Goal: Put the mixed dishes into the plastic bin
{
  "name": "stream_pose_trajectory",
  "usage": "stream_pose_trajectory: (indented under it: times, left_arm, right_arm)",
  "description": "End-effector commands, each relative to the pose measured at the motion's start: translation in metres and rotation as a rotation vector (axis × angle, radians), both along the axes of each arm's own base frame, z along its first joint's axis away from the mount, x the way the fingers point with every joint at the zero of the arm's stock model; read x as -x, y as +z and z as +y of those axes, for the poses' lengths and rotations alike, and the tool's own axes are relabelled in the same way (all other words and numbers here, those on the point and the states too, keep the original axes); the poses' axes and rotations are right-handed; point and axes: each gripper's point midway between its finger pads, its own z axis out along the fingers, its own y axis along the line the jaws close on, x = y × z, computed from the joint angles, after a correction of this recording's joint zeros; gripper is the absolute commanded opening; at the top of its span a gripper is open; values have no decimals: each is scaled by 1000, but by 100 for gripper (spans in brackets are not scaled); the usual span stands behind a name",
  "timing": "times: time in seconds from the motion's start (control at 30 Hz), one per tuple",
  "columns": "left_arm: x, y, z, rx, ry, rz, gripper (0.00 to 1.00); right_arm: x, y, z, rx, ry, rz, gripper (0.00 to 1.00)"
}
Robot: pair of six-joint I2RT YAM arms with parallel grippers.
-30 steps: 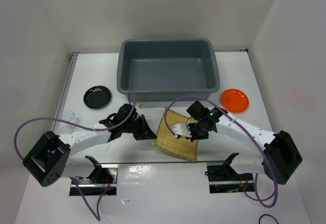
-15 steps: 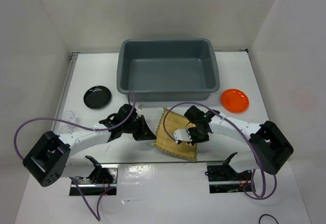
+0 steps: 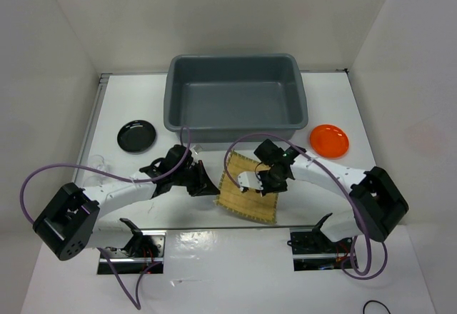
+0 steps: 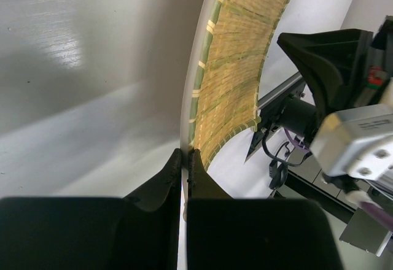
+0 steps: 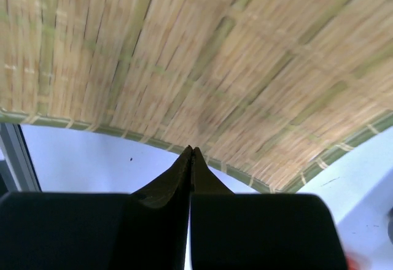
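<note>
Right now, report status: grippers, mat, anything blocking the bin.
Left gripper, right gripper shut, tips at mat edges; grip unclear. Mat lies before bin, not in. Bin empty, nothing between.

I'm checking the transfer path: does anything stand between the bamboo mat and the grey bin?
No dish lies between the bamboo mat and the bin. Only the right gripper and its purple cable hang over the mat, and the bin's near wall must be cleared.
</note>
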Motion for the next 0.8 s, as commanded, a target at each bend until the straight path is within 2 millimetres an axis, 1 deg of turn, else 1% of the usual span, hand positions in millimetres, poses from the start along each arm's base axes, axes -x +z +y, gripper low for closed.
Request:
stream_pose_trajectory:
  times: [0.0, 0.1, 0.13, 0.17, 0.23, 0.3, 0.33, 0.37, 0.4, 0.47, 0.5, 0.53, 0.57, 0.73, 0.77]
  left_arm:
    - [-7, 23, -13, 73, -15, -44, 0]
    - [-8, 26, -13, 79, -15, -51, 0]
    - [-6, 24, -12, 73, -15, -44, 0]
    - [-8, 28, -13, 79, -15, -51, 0]
    - [-10, 27, -13, 74, -9, -55, 0]
    - [-9, 26, -12, 68, -8, -48, 0]
    - [-9, 29, -12, 74, -9, -55, 0]
    - [-9, 29, -12, 74, -9, -55, 0]
    - [-9, 31, -12, 79, -9, -63, 0]
    - [-10, 31, -12, 74, -2, -66, 0]
    - [-9, 32, -11, 74, -2, -66, 0]
    - [-9, 32, -11, 74, -2, -66, 0]
    - [-9, 32, -11, 74, -2, -66, 0]
    - [-12, 40, -17, 114, -19, -96, 0]
    - [-14, 41, -18, 120, -19, -104, 4]
  right_arm:
    - [4, 10, 14, -47, -44, 45, 0]
    - [2, 8, 16, -58, -54, 35, 0]
    - [4, 2, 14, -46, -55, 48, 0]
    - [0, 2, 13, -36, -59, 27, 0]
    - [4, -8, 5, 7, -54, 43, 0]
    - [1, -11, 3, 21, -56, 39, 0]
    - [4, -19, 1, 38, -56, 57, 0]
    - [3, -19, 0, 44, -58, 51, 0]
    - [2, -22, 1, 46, -58, 53, 0]
    - [2, -28, 1, 56, -80, 68, 0]
    - [-1, -28, 2, 55, -82, 52, 0]
    - [0, -32, 1, 67, -91, 66, 0]
    - [-2, -35, 1, 74, -92, 59, 0]
    - [-7, -39, 5, 79, -101, 65, 0]
    - [-9, -39, 6, 79, -101, 65, 0]
